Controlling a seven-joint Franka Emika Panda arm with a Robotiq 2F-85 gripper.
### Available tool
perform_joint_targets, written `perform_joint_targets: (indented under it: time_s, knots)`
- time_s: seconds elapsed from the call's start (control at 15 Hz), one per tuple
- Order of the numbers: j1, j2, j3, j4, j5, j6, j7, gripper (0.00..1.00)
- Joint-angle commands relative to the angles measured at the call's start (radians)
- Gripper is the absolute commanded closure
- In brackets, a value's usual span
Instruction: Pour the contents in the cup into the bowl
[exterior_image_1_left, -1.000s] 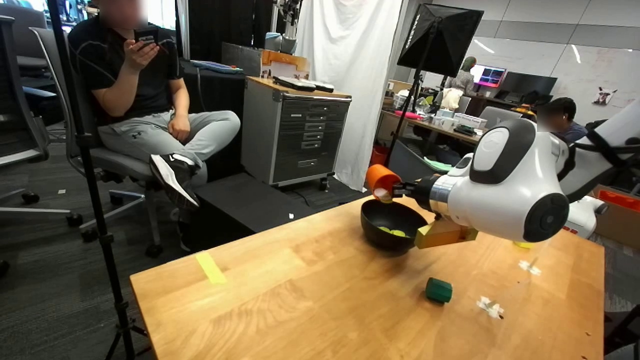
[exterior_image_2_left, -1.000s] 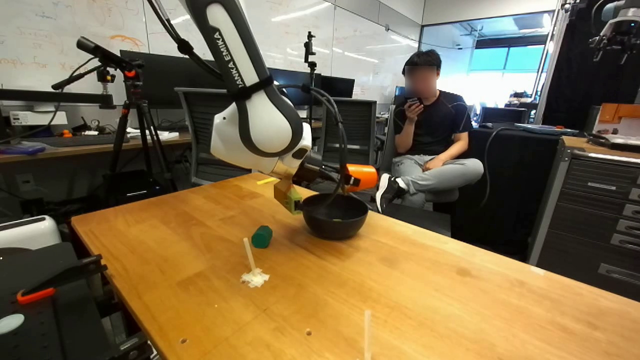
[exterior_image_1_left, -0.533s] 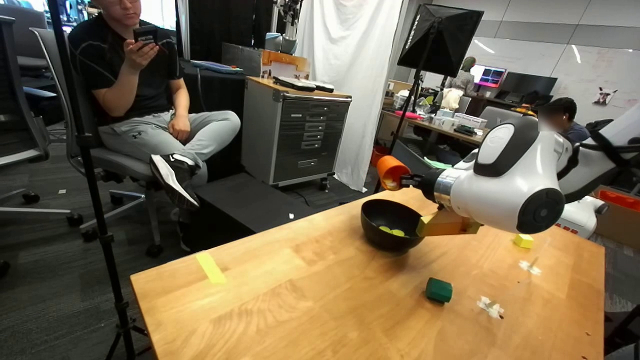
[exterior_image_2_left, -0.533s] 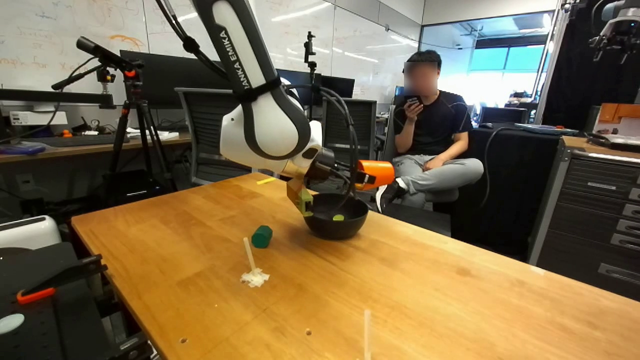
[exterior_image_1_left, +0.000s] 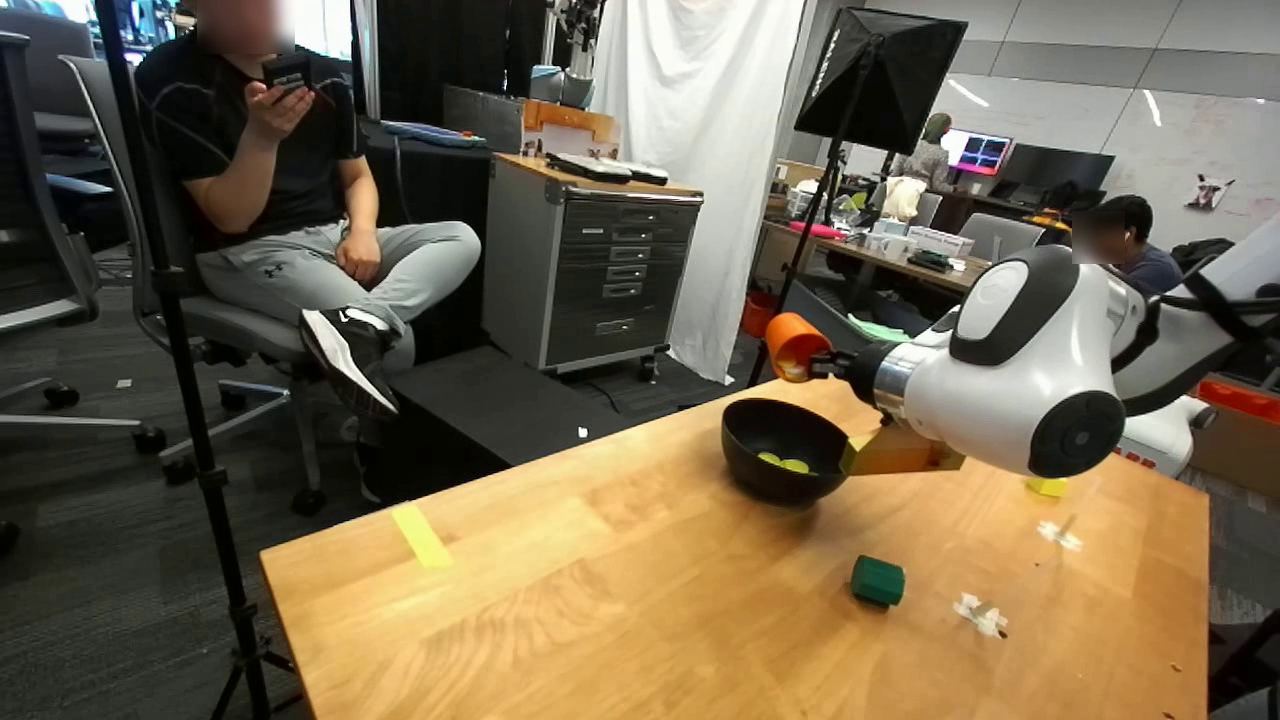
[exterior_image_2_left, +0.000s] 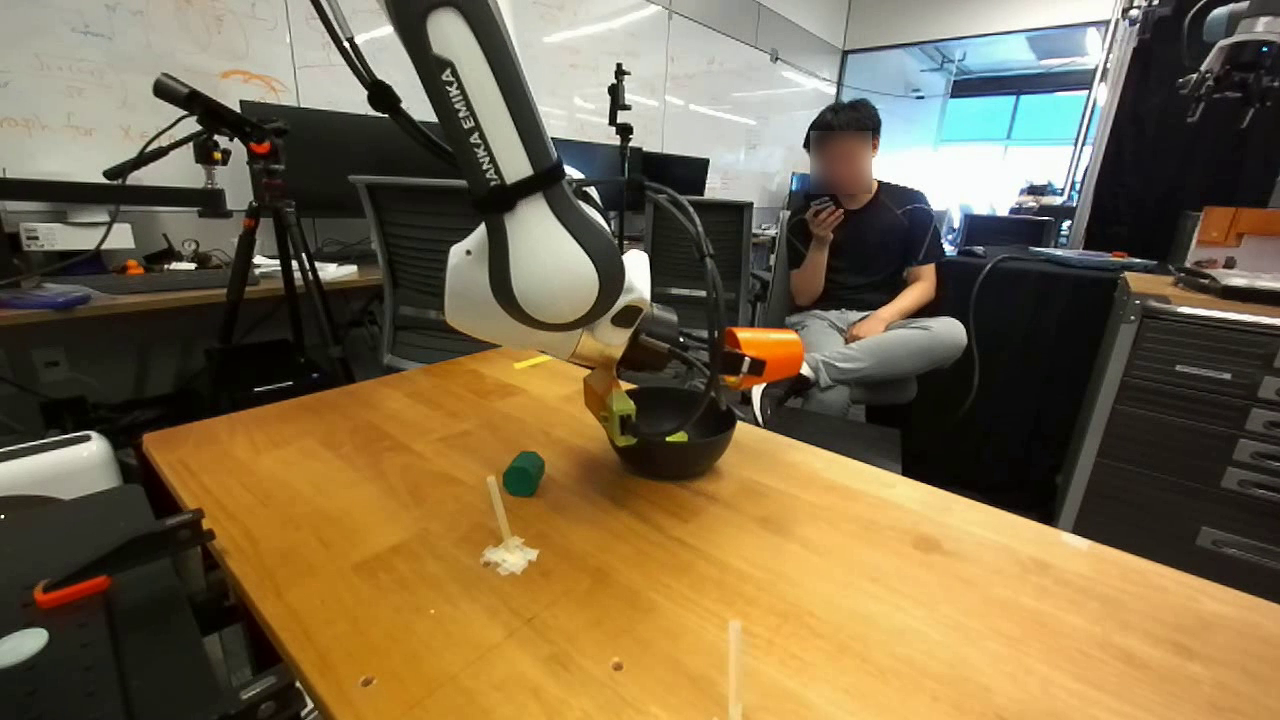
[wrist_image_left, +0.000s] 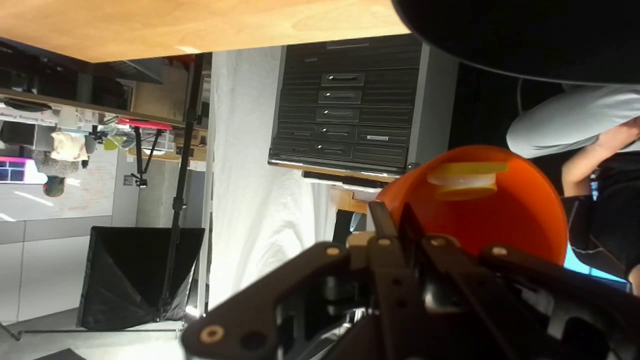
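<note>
The orange cup (exterior_image_1_left: 793, 338) lies tipped on its side in the air, above and beyond the black bowl (exterior_image_1_left: 775, 487), in both exterior views. My gripper (exterior_image_1_left: 822, 364) is shut on the cup's wall near the rim; one finger (wrist_image_left: 382, 220) is outside and the other inside the mouth. Yellow and white pieces of the contents (wrist_image_left: 465, 181) rest inside the cup in the wrist view, which stands upside down. More yellow-green pieces (exterior_image_1_left: 785, 464) lie in the bowl, partly visible also in an exterior view as a greenish piece (exterior_image_2_left: 678, 436).
A yellowish block-shaped mount (exterior_image_1_left: 905, 452) under my wrist overlaps the bowl's rim in both exterior views. A green block (exterior_image_1_left: 878, 581) and a yellow block (exterior_image_1_left: 1047, 487) sit on the wooden table (exterior_image_1_left: 600, 600). A pale upright stick (exterior_image_2_left: 499, 510) stands taped to the tabletop.
The cup and gripper have shifted right in both exterior views, with the mount moving over the bowl's rim. The cup's mouth shows more. The yellow block is less covered by the arm.
</note>
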Motion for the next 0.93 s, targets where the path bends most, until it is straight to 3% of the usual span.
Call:
perform_joint_targets:
  time_s: [0.0, 0.87]
  knots:
    - [0.05, -0.008, -0.036, -0.022, -0.018, -0.041, 0.042, 0.98]
    - [0.121, -0.014, -0.055, -0.04, -0.018, -0.124, 0.042, 0.98]
